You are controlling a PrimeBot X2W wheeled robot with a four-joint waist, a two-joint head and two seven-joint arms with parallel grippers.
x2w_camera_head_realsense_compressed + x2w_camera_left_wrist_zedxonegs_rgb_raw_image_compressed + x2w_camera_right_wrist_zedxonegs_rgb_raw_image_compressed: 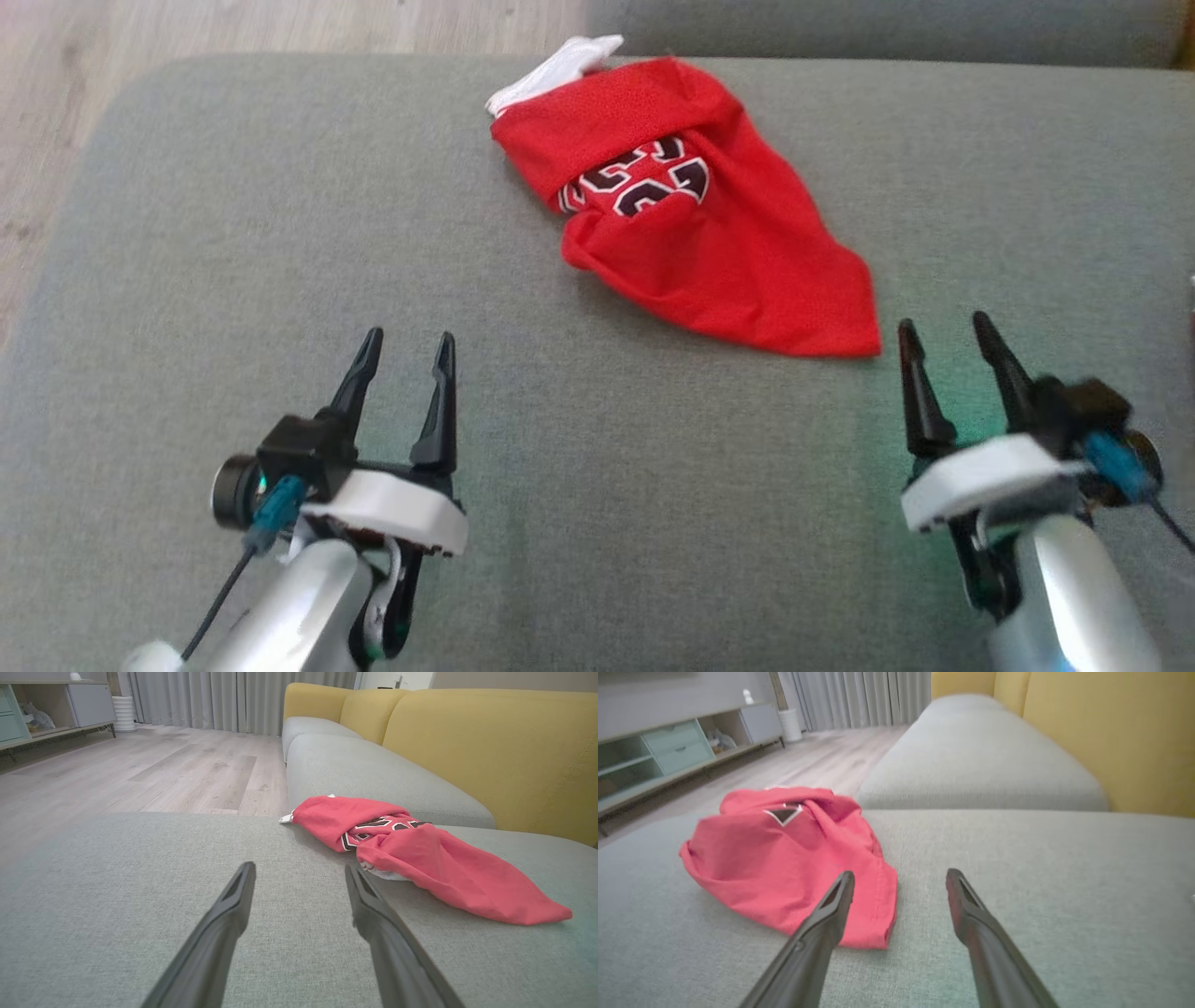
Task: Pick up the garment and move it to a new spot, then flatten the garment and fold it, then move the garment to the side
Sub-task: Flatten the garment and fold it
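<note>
One red garment point(728, 266) lies crumpled on grey cushion point(280, 233), wooden floor point(187, 28) beyond

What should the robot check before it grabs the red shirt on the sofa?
1. The left gripper is open and holds nothing: ok.
2. The right gripper is open and holds nothing: ok.
3. Nothing lies on the red shirt: ok.
4. The shirt lies flat: not ok, it is bunched and folded over itself.
5. There is bare grey cushion beside it for a new spot: ok.
6. The white cloth at its far end is part of the shirt: cannot tell.
</note>
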